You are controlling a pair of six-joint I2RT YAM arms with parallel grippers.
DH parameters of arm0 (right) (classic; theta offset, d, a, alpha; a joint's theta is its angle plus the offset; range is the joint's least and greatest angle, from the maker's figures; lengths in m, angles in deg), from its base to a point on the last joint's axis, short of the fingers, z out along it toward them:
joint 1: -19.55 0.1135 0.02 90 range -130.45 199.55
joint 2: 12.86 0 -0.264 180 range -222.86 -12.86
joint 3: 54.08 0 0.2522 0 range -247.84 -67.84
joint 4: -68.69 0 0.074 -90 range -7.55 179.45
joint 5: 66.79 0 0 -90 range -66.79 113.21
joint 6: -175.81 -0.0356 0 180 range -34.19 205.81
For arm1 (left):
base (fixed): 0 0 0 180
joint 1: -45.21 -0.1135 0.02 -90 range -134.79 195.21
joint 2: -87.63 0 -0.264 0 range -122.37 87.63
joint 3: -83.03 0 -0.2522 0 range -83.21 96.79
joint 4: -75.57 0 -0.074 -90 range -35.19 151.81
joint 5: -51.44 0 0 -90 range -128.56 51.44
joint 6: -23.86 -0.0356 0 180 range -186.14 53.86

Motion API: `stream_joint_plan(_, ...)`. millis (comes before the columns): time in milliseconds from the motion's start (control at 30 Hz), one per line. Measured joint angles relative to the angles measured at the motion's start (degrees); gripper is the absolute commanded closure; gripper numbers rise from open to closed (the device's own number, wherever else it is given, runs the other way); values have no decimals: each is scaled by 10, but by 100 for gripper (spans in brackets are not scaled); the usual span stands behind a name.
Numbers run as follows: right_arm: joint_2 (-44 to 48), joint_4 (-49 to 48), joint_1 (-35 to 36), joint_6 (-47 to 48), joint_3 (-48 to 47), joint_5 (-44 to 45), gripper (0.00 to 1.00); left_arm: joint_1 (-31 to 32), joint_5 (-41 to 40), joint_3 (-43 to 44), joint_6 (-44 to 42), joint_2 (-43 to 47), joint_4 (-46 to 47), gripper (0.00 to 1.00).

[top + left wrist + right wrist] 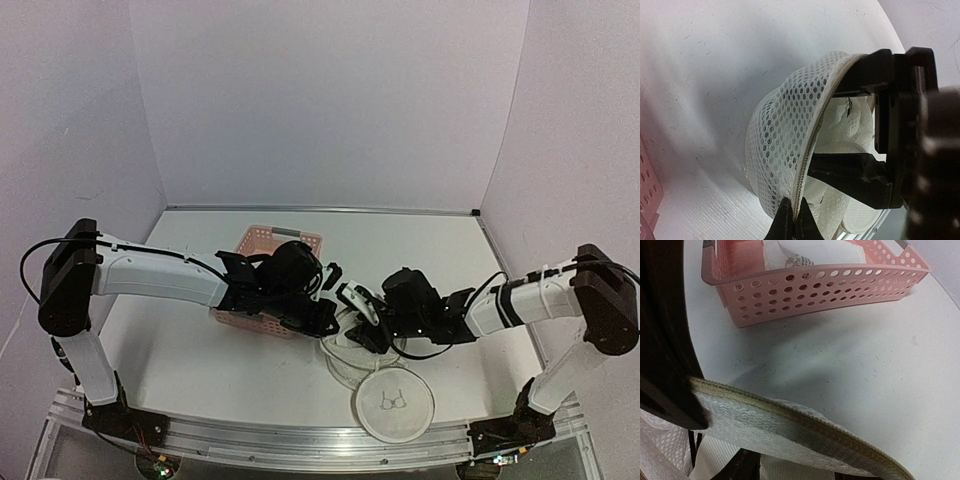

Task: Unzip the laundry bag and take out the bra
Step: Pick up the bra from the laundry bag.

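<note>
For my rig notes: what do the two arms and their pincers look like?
Both the left arm and right arm have white tubular links, bulky black joint housings and thin black cables alongside. The left pincer and right pincer have black fingers. No markings are visible.

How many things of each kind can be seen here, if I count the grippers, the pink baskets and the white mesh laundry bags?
grippers: 2, the left gripper and the right gripper
pink basket: 1
laundry bag: 1
total: 4
</note>
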Motion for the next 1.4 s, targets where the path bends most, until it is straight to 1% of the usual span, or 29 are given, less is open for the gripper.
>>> stream_joint_plan(133,-17,-1,-14,-3,-4,-30,54,0,0,0,0,0,0,100)
stream_joint_plan(200,-29,-1,-19,-5,-6,-43,60,0,0,0,0,0,2,100)
stream_joint_plan(267,-36,-2,-22,-7,-7,-53,69,0,0,0,0,0,3,100)
stream_joint_plan(367,-42,-1,-23,-10,-7,-65,86,0,0,0,0,0,3,100)
stream_joint_plan(467,-45,0,-24,-16,-7,-73,100,0,0,0,0,0,3,100)
stream_joint_plan(800,-36,5,-26,-18,-5,-78,100,0,-8,0,0,0,3,100)
stream_joint_plan(900,-4,11,-26,-18,6,-80,100,-1,-16,0,2,0,3,100)
stream_joint_plan(1133,108,13,-25,-20,47,-99,100,-16,-38,0,17,0,3,100)
stream_joint_plan(1400,175,13,-19,-20,96,-116,100,-27,-54,0,17,6,3,100)
